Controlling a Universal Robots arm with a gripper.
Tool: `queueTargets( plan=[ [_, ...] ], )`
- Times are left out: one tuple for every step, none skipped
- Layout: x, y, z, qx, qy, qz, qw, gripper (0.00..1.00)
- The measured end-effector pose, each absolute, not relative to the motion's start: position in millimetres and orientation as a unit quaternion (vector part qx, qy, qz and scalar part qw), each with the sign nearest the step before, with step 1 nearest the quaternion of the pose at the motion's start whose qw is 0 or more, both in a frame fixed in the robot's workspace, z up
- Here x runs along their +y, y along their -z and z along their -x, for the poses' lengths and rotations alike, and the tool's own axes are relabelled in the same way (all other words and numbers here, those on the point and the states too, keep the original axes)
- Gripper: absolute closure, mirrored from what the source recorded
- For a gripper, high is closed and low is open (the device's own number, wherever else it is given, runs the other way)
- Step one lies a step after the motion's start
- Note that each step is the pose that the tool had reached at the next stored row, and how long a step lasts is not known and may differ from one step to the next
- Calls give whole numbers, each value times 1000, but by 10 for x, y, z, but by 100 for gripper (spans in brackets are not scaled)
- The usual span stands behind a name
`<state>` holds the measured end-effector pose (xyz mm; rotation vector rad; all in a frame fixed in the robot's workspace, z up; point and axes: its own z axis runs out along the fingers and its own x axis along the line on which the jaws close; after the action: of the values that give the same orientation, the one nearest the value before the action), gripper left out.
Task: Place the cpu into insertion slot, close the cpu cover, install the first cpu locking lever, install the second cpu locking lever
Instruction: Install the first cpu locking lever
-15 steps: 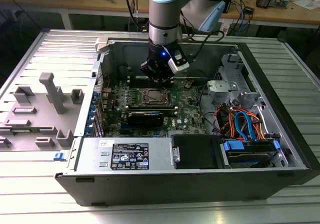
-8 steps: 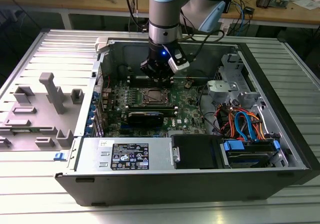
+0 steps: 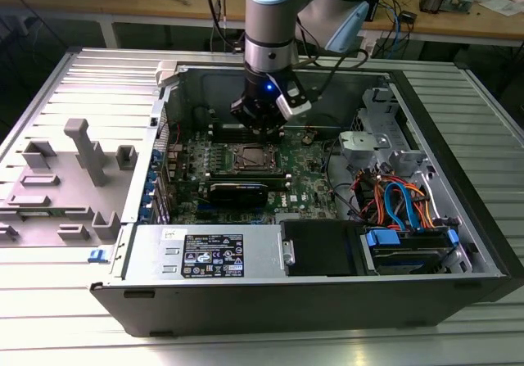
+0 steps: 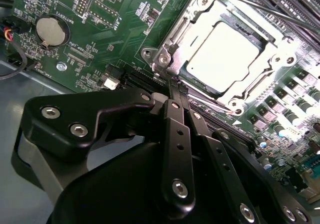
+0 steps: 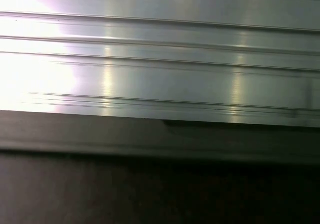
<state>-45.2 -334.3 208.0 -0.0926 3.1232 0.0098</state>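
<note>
Cpu (image 4: 227, 53) sits in the insertion slot (image 4: 181, 72) on the green motherboard (image 4: 100, 28) inside the open computer case (image 3: 458, 210); the hand (image 4: 176, 86) hovers just beside it, fingers pressed together, holding nothing.

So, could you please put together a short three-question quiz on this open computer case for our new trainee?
1. True or false: the square silvery-grey metal cpu already lies in the insertion slot of the green motherboard.
2. In the second wrist view, where does the thin silvery metal cpu cover frame sit? A) flat around the chip, B) on the table outside the case.
3. Fill in: the arm's black gripper has its fingertips together at the ______ corner.

Key
1. True.
2. A.
3. Socket: the tips meet at the frame's corner, next to a long black slot; the small round silver coin battery is off to one side.
</note>
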Motion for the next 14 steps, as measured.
queueTargets(
  plan=[
    [-3343,-2079,451,1000,-3,30,8,89],
    [-3343,-2078,450,1000,-3,30,9,89],
    [-3343,-2078,450,1000,-3,30,9,89],
    [-3345,-2076,449,1000,-3,30,9,89],
    [-3347,-2075,449,1000,-3,30,9,89],
    [-3348,-2074,449,1000,-3,30,8,89],
    [-3350,-2072,447,1000,-3,30,8,89],
    [-3352,-2071,446,1000,-3,30,8,89],
    [-3356,-2070,446,1000,-3,30,8,89],
    [-3358,-2069,445,1000,-3,30,7,89],
    [-3361,-2067,444,1000,-3,30,7,89],
    [-3363,-2065,442,1000,-3,30,7,89],
    [-3365,-2064,440,1000,-3,29,7,89],
    [-3368,-2063,439,1000,-3,29,7,89]
  ],
)
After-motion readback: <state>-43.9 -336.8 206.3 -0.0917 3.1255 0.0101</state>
